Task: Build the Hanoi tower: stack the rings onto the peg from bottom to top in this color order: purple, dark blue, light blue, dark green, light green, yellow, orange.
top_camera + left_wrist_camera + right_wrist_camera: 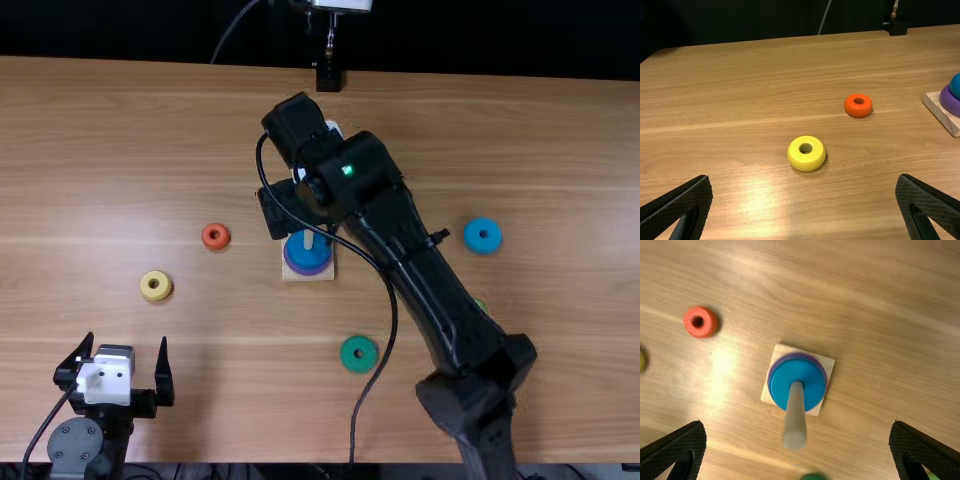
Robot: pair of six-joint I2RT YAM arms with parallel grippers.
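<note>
Wooden base [328,276] sits nr the middle of the surface [60,200], peg [308,239] upright on it w/ 2 rings threaded: purple ring [294,268] at the bottom, dk blue ring [304,254] directly on top. Right pincer [283,208] hangs by the peg's far side in the top view, its arm slanting in from the bottom edge; R wrist view has its fingers [675,450] spread wide, w/ the stack apart from them. Left pincer [127,338] is also spread, nr the surface's near left corner. Orange ring [215,236] lies flat L of the base, yellow ring [156,286] farther L & a bit nearer the camera side. Dk green ring [359,354] is on the near side of the base, slightly R. Lt blue ring [482,236] lies well R, past the right arm; lt green ring [481,305] is partly hidden by that arm. Blk mount [328,76] is at the far edge.
</note>
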